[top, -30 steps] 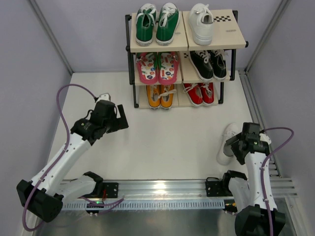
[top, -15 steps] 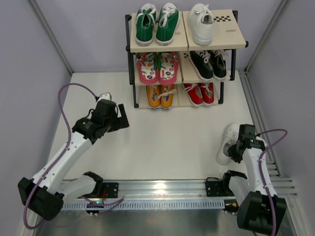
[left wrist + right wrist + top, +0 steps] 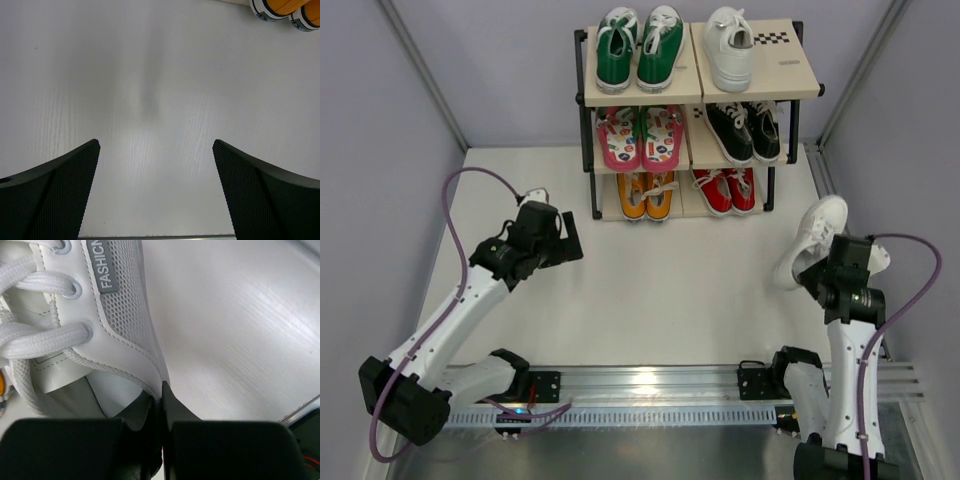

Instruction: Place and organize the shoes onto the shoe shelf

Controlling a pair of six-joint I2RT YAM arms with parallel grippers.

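Observation:
The shoe shelf (image 3: 790, 62) stands at the back. One white sneaker (image 3: 730, 48) sits on its top right board, pink flip-flops (image 3: 642, 138) on the middle left, orange sneakers (image 3: 647, 195) on the bottom left. My right gripper (image 3: 833, 268) is shut on the collar edge of the other white sneaker (image 3: 811, 240), holding it off the table, toe towards the shelf. In the right wrist view the jaws (image 3: 162, 390) pinch the sneaker's collar (image 3: 115, 315). My left gripper (image 3: 566, 240) hangs open over bare table (image 3: 156, 145), with the orange sneakers' heels (image 3: 280, 7) far ahead.
Green sneakers (image 3: 640, 45) fill the top left board, black sneakers (image 3: 746, 130) the middle right, red sneakers (image 3: 725, 190) the bottom right. A metal rail (image 3: 650, 378) runs along the near edge. Grey walls close in on both sides, the right one close to my right arm.
My right gripper closed on the white sneaker's collar and lifted it from the table, carrying it up and towards the shelf. The left arm has barely moved.

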